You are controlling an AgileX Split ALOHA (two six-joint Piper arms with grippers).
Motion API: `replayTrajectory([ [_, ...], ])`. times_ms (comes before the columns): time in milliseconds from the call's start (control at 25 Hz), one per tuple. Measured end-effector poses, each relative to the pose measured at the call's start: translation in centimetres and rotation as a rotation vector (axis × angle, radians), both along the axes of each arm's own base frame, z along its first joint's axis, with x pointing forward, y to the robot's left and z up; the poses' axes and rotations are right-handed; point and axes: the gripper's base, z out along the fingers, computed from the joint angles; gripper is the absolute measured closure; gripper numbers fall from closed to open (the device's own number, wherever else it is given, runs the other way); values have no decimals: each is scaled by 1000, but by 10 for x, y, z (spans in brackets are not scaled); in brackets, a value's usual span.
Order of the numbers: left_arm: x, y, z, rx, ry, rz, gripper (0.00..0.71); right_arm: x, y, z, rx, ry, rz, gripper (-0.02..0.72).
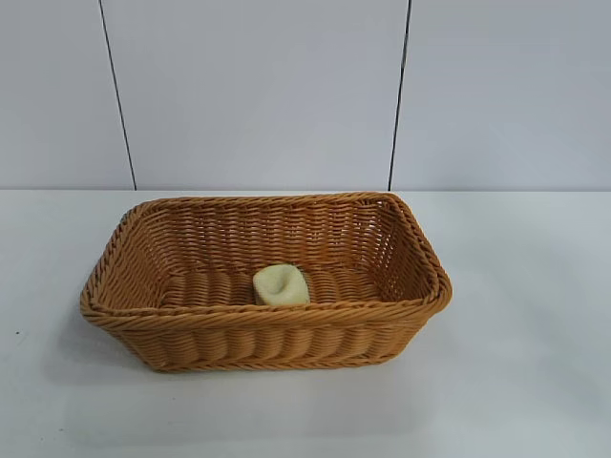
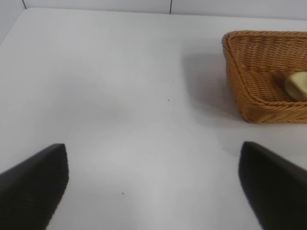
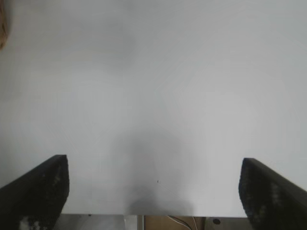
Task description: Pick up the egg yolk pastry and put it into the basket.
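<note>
The egg yolk pastry (image 1: pixel 281 284), a pale cream-yellow bun with a dent in its top, lies inside the golden-brown wicker basket (image 1: pixel 191 329), against its near wall. In the left wrist view the basket (image 2: pixel 249 96) is off to one side with the pastry (image 2: pixel 298 85) in it. My left gripper (image 2: pixel 153 184) is open and empty above bare table, away from the basket. My right gripper (image 3: pixel 153 189) is open and empty above bare table near the table's edge. Neither gripper shows in the exterior view.
The basket stands in the middle of a white table (image 1: pixel 516 382), in front of a white panelled wall (image 1: pixel 258 86). In the right wrist view the table's edge (image 3: pixel 158 214) runs just beyond the fingers, and a sliver of the basket (image 3: pixel 2 28) shows at the frame's border.
</note>
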Motion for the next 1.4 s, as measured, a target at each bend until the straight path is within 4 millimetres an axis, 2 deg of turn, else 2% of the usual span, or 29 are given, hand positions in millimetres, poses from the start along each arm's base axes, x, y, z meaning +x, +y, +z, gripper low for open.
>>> replayTrajectory([
  [160, 0, 0, 0, 0, 0, 0, 18, -44, -1, -21, -7, -96, 10, 16],
  [200, 0, 0, 0, 0, 0, 0, 18, -44, -1, -21, -7, -96, 10, 16],
  [280, 0, 0, 0, 0, 0, 0, 18, -73, 0, -36, -4, -146, 16, 16],
  [400, 0, 0, 0, 0, 0, 0, 18, -93, 0, -32, -7, -271, 23, 16],
  [760, 0, 0, 0, 0, 0, 0, 18, -140, -1, -9, -10, -624, 23, 16],
  [1120, 0, 0, 0, 0, 0, 0, 18, -183, -1, -3, -12, -898, 21, 16],
  [1400, 0, 0, 0, 0, -1, 0, 18, -188, -1, -3, -12, -932, 21, 16],
])
